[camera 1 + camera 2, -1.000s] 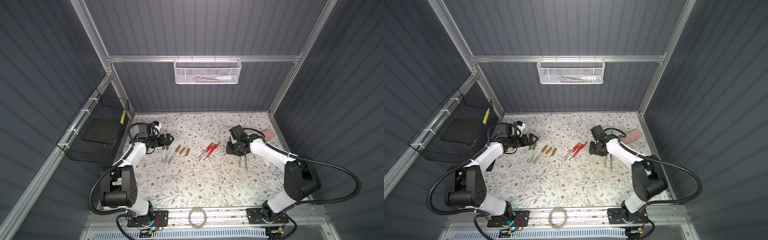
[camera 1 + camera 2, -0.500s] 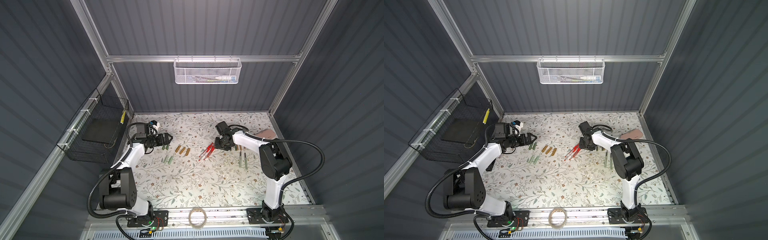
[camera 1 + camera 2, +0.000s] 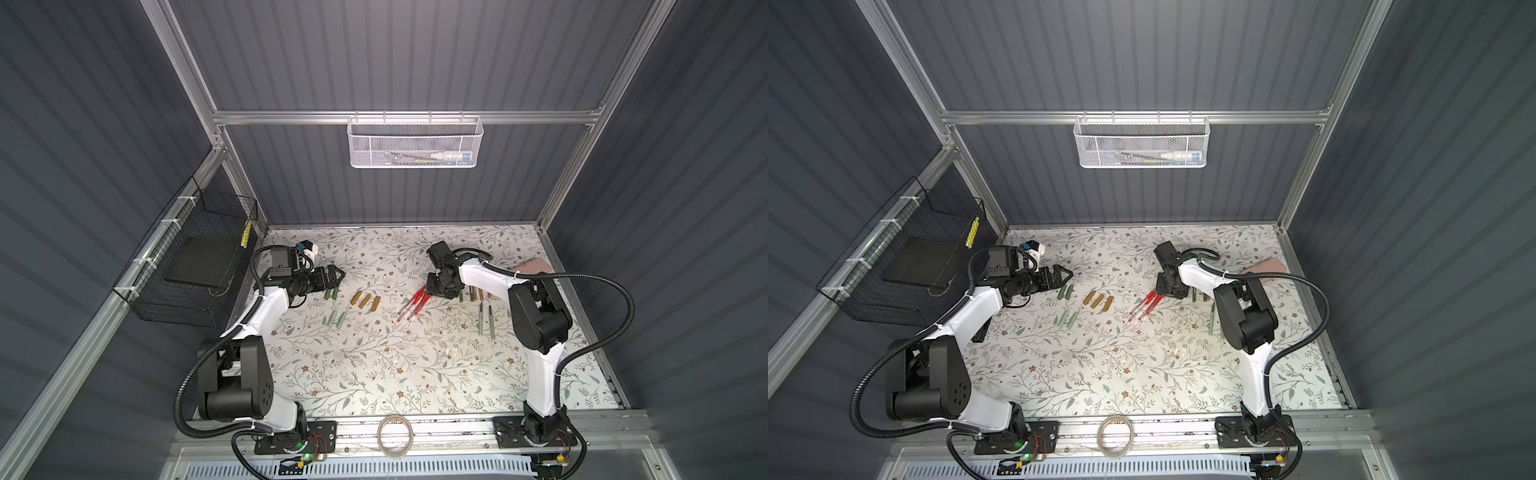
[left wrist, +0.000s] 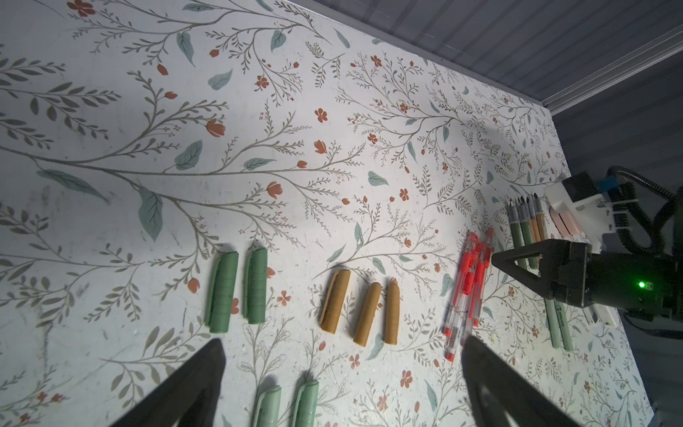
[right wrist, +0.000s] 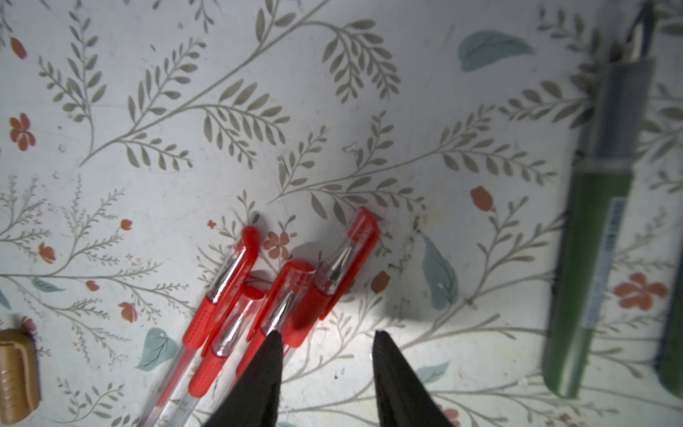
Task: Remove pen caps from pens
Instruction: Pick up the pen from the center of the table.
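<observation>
R gripper [image 5: 325, 334] swung from green pens [image 5: 591, 258] to red pens [image 5: 258, 295]. I see its jaws part-spread, empty, one tip over a capped red. L gripper [image 4: 340, 347] spread wide above loose caps [image 4: 364, 314], 9 o'clock of reds.

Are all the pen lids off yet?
Mostly! The stubby dark green caps, golden-brown caps and pale green caps lie loose on the floral table, with uncapped green and brown pens nearby. The open right gripper is at the clear pens with red caps, holding nothing. Those caps are still on, so they're left.
</observation>
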`<action>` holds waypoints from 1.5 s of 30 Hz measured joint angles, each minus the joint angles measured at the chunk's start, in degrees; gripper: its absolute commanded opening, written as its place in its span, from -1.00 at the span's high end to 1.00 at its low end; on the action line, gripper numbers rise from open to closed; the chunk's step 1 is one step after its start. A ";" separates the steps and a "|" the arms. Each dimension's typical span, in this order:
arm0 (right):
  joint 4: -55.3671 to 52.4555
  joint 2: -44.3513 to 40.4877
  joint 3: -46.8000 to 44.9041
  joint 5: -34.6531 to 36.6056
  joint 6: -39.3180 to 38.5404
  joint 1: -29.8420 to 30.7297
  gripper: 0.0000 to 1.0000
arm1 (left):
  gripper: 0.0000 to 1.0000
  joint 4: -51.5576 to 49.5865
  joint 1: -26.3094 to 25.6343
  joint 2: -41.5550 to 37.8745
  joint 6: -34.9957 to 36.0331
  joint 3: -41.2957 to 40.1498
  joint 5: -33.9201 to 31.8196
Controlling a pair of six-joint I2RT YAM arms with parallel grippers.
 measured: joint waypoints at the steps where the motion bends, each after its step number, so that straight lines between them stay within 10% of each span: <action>1: 0.04 0.33 0.15 0.02 -0.04 0.00 0.16 | -0.99 -0.02 0.09 0.00 0.00 0.00 0.11; 45: -2.27 -12.02 -14.80 4.39 -2.93 4.81 1.00 | -0.98 -3.65 -0.39 1.38 -0.37 6.05 4.50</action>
